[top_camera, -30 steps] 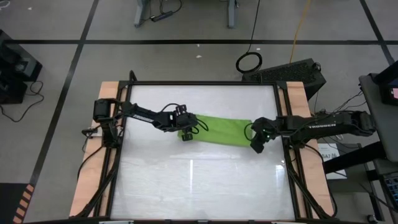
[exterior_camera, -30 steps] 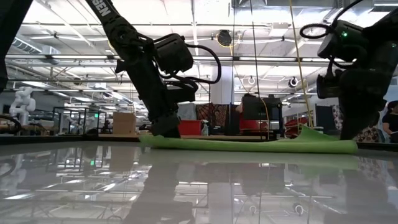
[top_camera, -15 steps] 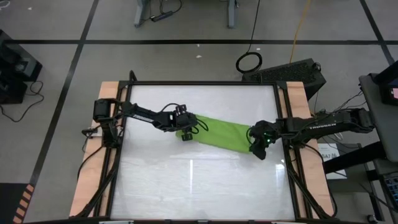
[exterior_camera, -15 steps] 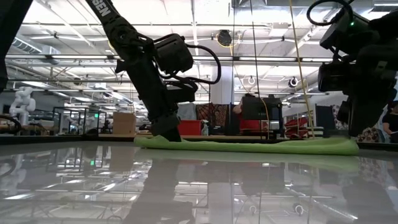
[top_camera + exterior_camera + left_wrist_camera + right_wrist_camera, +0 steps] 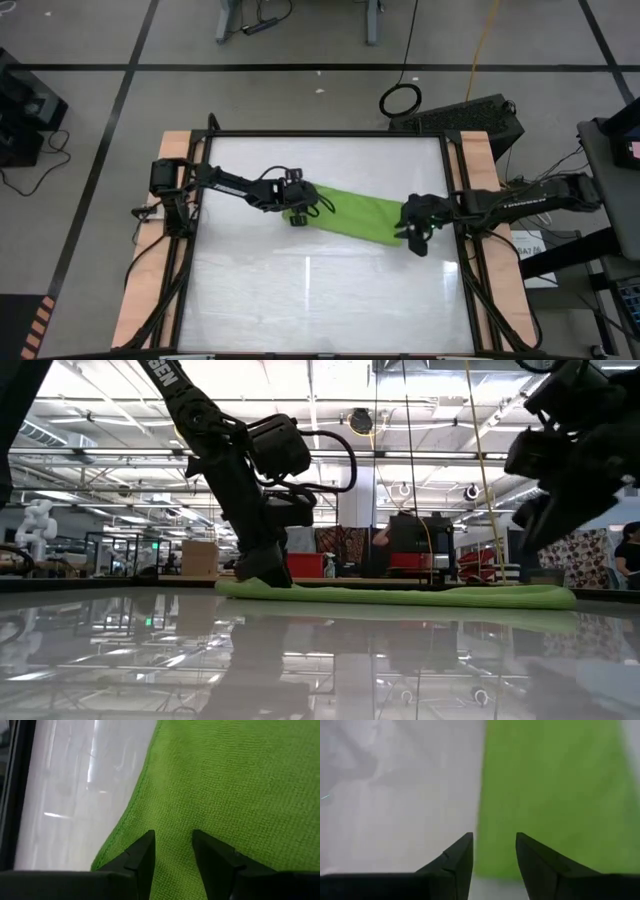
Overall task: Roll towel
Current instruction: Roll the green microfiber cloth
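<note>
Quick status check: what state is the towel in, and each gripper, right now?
towel: lying flat as a folded strip on the table, not rolled.
left gripper: down on the towel's left end, fingers slightly apart.
right gripper: open, lifted off the towel's right end, holding nothing.

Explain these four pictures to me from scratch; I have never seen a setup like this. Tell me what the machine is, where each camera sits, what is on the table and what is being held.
This is a robot with two dark jointed arms at a table, each ending in a two-finger gripper. One picture looks straight down from above, one looks level across the tabletop, and the other two come from cameras on each wrist.

On the table lies a lime-green towel, stretched flat between the arms.

The left gripper is down on the towel's left end, its fingers resting on the cloth with a gap between them; a firm pinch cannot be confirmed. The right gripper is at the towel's right end, fingers apart over the cloth's edge, holding nothing.
</note>
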You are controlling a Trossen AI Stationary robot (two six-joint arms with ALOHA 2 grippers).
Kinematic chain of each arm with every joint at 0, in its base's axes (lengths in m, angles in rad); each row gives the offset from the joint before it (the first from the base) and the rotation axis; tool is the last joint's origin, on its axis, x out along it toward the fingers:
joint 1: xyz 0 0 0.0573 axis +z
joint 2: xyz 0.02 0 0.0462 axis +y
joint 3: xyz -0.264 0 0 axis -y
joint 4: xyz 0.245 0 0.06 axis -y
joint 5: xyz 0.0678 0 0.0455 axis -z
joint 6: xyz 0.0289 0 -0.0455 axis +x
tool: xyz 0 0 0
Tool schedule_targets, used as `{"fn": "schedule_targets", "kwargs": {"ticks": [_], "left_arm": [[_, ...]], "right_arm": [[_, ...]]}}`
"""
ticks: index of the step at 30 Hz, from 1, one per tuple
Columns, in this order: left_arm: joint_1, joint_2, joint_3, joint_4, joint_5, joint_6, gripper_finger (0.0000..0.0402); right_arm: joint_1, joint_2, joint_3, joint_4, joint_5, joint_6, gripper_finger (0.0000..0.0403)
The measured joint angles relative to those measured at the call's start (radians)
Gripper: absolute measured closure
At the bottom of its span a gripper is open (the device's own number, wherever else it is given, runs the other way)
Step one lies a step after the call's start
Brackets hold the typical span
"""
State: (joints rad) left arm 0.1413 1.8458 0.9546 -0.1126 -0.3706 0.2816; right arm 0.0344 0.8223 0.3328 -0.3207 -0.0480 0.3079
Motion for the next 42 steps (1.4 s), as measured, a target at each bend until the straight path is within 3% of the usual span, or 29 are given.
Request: {"fn": "schedule_targets", "kwargs": {"ticks": [2,10,16,20,24,28,36,42], "left_arm": [[0.000,0.000,0.000,0.001,0.000,0.051,0.0261],[0.002,0.001,-0.001,0.060,-0.025,0.186,0.0261],[0.002,0.001,0.046,0.109,-0.117,0.132,0.0261],[0.002,0.001,0.094,0.044,-0.045,0.073,0.0261],[0.002,0.000,0.113,-0.013,0.133,-0.004,0.0261],[0.002,0.000,0.113,-0.089,0.213,-0.043,0.0261],[0.001,0.000,0.113,-0.239,0.106,-0.116,0.0261],[-0.008,0.000,0.113,-0.248,0.106,-0.221,0.0261]], "right_arm": [[0.006,0.022,0.000,0.056,0.071,-0.008,0.0264],[-0.004,0.219,0.001,0.191,0.131,-0.074,0.0264],[-0.024,0.396,0.003,0.207,0.160,0.004,0.0264],[-0.004,0.477,0.009,0.251,0.133,0.127,0.0264],[0.073,0.503,0.004,0.357,0.066,0.289,0.0264],[0.169,0.509,-0.003,0.504,0.047,0.407,0.0264],[0.297,0.508,-0.002,0.715,0.026,0.444,0.0264],[0.315,0.507,-0.001,0.726,0.074,0.308,0.0264]]}}
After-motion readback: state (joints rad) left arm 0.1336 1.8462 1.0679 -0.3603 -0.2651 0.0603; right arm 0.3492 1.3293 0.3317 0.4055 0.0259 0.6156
